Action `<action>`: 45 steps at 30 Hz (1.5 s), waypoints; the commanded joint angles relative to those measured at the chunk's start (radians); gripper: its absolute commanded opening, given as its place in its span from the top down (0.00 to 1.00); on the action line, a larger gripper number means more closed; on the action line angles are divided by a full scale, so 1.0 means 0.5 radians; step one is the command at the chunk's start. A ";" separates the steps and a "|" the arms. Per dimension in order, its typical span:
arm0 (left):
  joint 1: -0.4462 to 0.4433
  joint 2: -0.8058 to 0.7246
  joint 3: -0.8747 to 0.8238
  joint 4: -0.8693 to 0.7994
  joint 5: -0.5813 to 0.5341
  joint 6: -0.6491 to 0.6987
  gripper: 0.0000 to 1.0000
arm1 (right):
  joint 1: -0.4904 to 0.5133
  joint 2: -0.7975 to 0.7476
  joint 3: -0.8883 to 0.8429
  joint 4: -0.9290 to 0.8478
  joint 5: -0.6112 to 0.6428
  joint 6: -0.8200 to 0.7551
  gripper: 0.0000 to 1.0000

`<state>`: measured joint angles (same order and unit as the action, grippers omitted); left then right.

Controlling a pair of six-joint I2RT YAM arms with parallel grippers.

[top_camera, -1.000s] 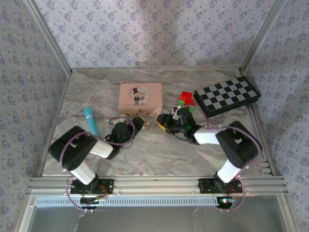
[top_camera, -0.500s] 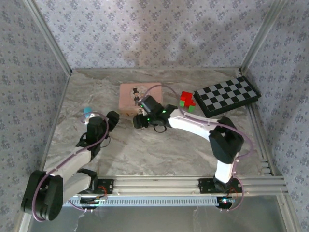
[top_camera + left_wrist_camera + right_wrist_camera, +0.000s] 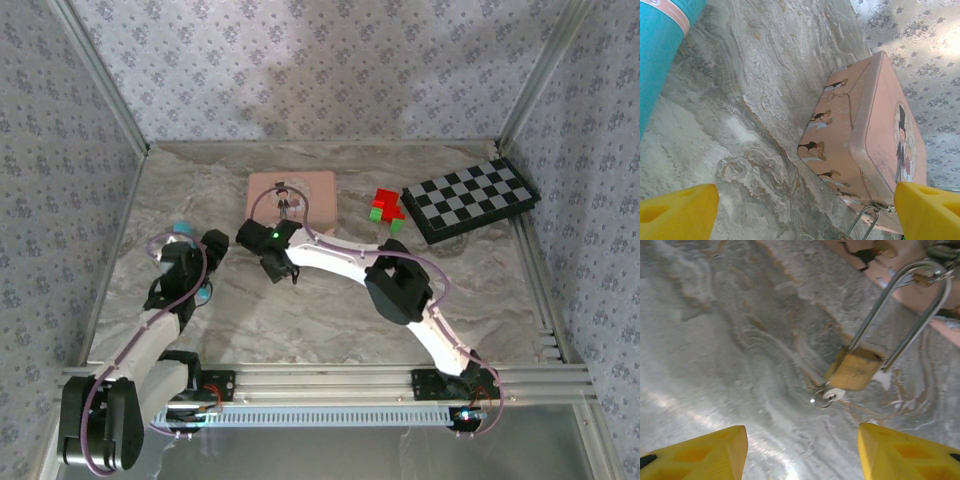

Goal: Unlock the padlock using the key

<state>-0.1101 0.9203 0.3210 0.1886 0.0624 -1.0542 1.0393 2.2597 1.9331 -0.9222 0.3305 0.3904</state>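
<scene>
In the right wrist view the small brass padlock (image 3: 856, 371) lies on the marble, its long silver shackle (image 3: 910, 305) hooked through the latch of the pink box (image 3: 920, 275). A small silver round piece (image 3: 827, 396), apparently the key's head, sits at the lock's bottom end. My right gripper (image 3: 802, 455) is open just short of it, a yellow finger (image 3: 700, 452) on each side. From above, the right gripper (image 3: 275, 262) sits at the pink box's (image 3: 292, 195) front left. My left gripper (image 3: 805, 215) (image 3: 208, 246) is open and holds nothing; the shackle (image 3: 862, 225) shows near its right finger.
A teal cylinder (image 3: 660, 45) (image 3: 180, 230) lies right beside the left gripper. A checkered board (image 3: 470, 198) and red and green blocks (image 3: 385, 207) stand at the back right. The right arm (image 3: 400, 285) stretches diagonally across the table's middle. Patterned walls enclose the table.
The right arm has swung left from the box's right front to its left front. The left gripper has drawn back left from the lock to beside the teal cylinder.
</scene>
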 commanded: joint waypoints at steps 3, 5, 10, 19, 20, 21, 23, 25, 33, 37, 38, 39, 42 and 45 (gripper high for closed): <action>0.017 -0.040 -0.015 -0.003 0.047 0.020 0.10 | 0.002 0.133 0.193 -0.233 0.240 -0.064 0.41; 0.017 -0.043 -0.023 0.003 0.049 0.010 0.10 | -0.003 0.167 0.212 -0.222 0.243 -0.067 0.43; 0.015 -0.061 -0.031 -0.001 0.048 -0.002 0.10 | -0.005 0.190 0.231 -0.158 0.226 -0.048 0.46; 0.016 -0.095 -0.047 -0.009 0.044 -0.033 0.10 | -0.026 0.252 0.215 -0.102 0.244 -0.030 0.45; 0.017 -0.099 -0.050 -0.012 0.041 -0.034 0.11 | -0.026 0.254 0.203 -0.085 0.247 -0.029 0.45; 0.017 -0.105 -0.050 -0.014 0.041 -0.036 0.11 | -0.028 0.260 0.197 -0.073 0.250 -0.024 0.46; 0.017 -0.116 -0.049 -0.018 0.035 -0.036 0.11 | -0.030 0.267 0.187 -0.059 0.274 -0.015 0.47; 0.015 -0.123 -0.053 -0.021 0.029 -0.038 0.11 | -0.032 0.273 0.173 -0.043 0.315 -0.011 0.47; 0.016 -0.138 -0.050 -0.021 0.046 -0.045 0.11 | -0.043 0.209 0.022 0.094 0.367 -0.025 0.61; 0.015 -0.138 -0.043 -0.007 0.089 -0.036 0.11 | -0.063 0.028 -0.188 0.285 0.258 -0.073 0.78; 0.015 -0.135 -0.043 0.004 0.110 -0.033 0.11 | -0.072 -0.029 -0.260 0.359 0.183 -0.104 0.80; 0.014 -0.134 -0.045 0.010 0.131 -0.029 0.12 | -0.091 -0.098 -0.333 0.435 0.096 -0.115 0.82; 0.006 -0.132 -0.050 0.051 0.196 -0.014 0.13 | -0.182 -0.286 -0.572 0.689 -0.239 -0.152 0.88; -0.028 -0.129 -0.053 0.095 0.248 -0.002 0.15 | -0.301 -0.416 -0.768 0.903 -0.621 -0.207 0.95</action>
<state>-0.1127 0.8703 0.3035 0.1856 0.1356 -1.0657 0.9375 2.1284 1.6104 -0.6106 0.2409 0.3218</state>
